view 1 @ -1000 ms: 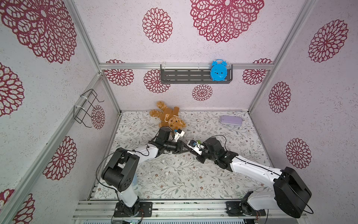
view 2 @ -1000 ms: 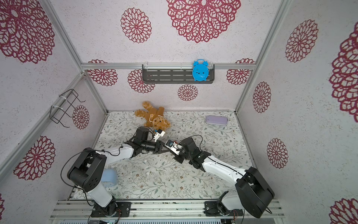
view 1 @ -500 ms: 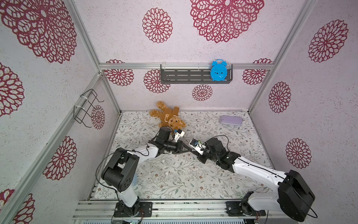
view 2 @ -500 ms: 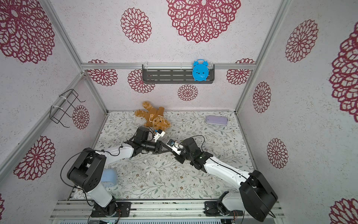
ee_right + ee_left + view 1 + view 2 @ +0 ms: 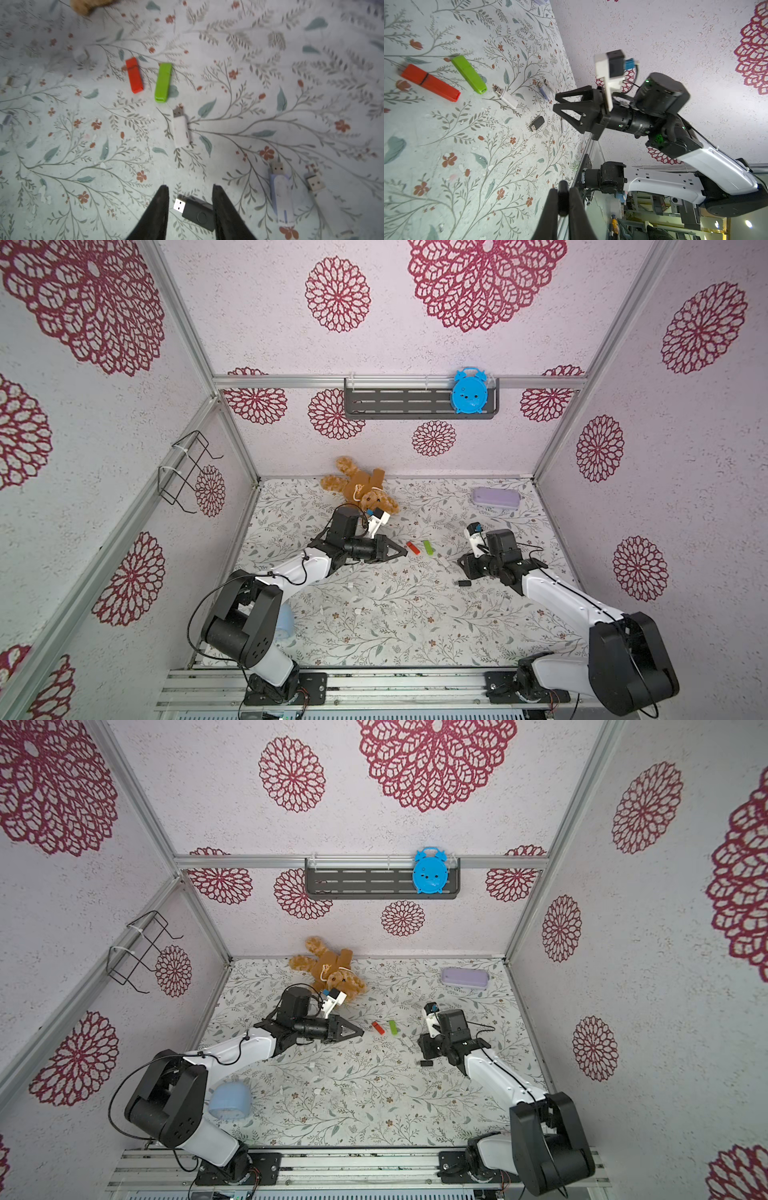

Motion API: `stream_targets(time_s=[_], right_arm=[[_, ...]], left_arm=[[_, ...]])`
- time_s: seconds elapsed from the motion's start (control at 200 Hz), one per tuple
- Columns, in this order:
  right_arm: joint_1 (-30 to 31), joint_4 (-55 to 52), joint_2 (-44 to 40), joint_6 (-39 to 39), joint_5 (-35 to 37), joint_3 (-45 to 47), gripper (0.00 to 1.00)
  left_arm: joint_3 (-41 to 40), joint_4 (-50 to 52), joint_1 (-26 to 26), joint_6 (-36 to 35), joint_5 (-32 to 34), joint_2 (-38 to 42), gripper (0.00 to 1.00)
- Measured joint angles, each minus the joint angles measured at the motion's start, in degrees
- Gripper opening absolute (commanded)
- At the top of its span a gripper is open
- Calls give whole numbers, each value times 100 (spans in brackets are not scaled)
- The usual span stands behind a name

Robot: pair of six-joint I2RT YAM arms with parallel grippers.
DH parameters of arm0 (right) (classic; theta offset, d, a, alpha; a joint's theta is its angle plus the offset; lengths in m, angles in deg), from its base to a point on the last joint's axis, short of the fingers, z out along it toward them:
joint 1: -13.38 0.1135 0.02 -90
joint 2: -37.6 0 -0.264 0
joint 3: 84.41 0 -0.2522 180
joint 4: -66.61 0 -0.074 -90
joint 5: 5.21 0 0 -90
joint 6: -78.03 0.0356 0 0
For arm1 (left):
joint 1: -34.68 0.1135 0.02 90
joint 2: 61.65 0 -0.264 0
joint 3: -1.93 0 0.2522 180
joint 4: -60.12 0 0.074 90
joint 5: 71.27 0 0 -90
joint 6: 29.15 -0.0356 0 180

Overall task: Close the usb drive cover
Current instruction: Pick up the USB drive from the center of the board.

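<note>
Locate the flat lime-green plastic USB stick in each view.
Top view: lime-green plastic USB stick near the middle of the floral tabletop.
Top view: same spot.
Left wrist: between red capped USB stick and white uncapped USB stick.
Right wrist: same neighbours.
Shared landmark: the red stick beside it.

Black cap (image 5: 563, 197) sits half-hidden (outline unclear) in left claw (image 5: 563, 189).

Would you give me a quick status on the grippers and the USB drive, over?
Left gripper shut on small black piece, likely the cover. Right gripper open over black USB drive, connector bare. White drive nearby, apart.
</note>
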Motion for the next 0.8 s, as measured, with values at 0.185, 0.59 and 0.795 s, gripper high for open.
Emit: stream_targets(time_s=[0.185,0.59,0.795], right_arm=[[-52,-514,376,66,-109,-192,48],[-52,-940,1290,-90,-407,-680,51],[-52,-1104,1445,-107,-514,-686,51]], left_arm=[[0,20,11,-15,105,247,8],[0,120,15,-20,146,291,8],[0,240,15,-90,149,295,8]])
